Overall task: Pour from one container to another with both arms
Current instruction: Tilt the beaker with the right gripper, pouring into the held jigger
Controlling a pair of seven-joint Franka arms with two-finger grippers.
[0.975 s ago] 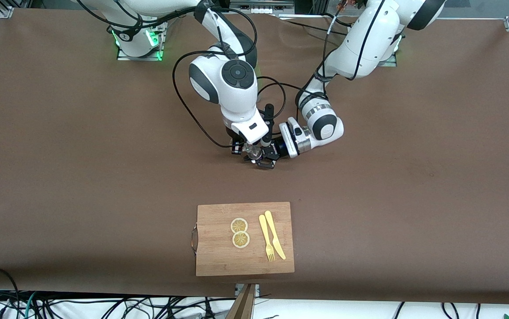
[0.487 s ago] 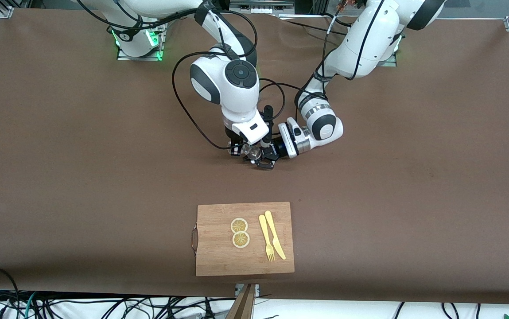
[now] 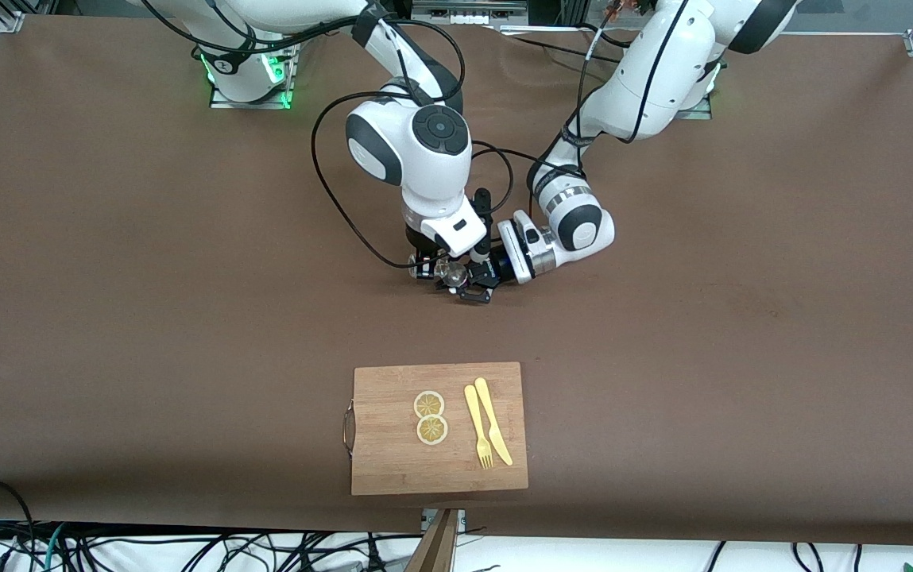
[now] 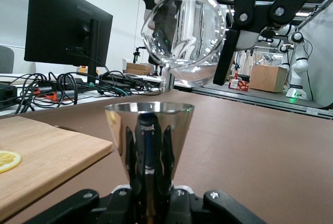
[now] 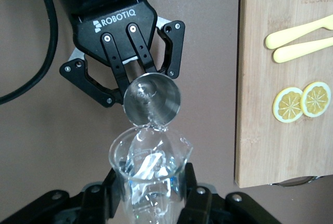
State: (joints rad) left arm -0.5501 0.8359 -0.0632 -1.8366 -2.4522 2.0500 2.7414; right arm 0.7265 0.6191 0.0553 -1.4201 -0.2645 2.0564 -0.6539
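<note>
**Beaker tipped over a steel jigger, both arms mid-table**

Beaker (image 3: pixel 450 272) and jigger met where the two grippers came together at mid-table in the front view, farther from the camera than the bamboo cutting board (image 3: pixel 439 429). The right gripper (image 3: pixel 434 268) came down from above; the left gripper (image 3: pixel 478 280) reached in level from the left arm's end. On the board lay two lemon slices (image 3: pixel 430 417), with a yellow fork (image 3: pixel 477 425) and knife (image 3: pixel 493 421) beside them.

In the left wrist view, the steel jigger (image 4: pixel 149 146) stood upright, mouth up, its narrow waist clamped between the left gripper's (image 4: pixel 150 203) closed fingers. The glass beaker (image 4: pixel 184 37) hung tilted above it, spout down toward the jigger's mouth, a thin stream falling from it.

In the right wrist view, the right gripper's (image 5: pixel 153 195) fingers were closed on the beaker's (image 5: pixel 151 169) sides. Its long axis leaned toward the jigger (image 5: pixel 152 98), lip over the rim. The left gripper (image 5: pixel 138 65) gripped the jigger.
</note>
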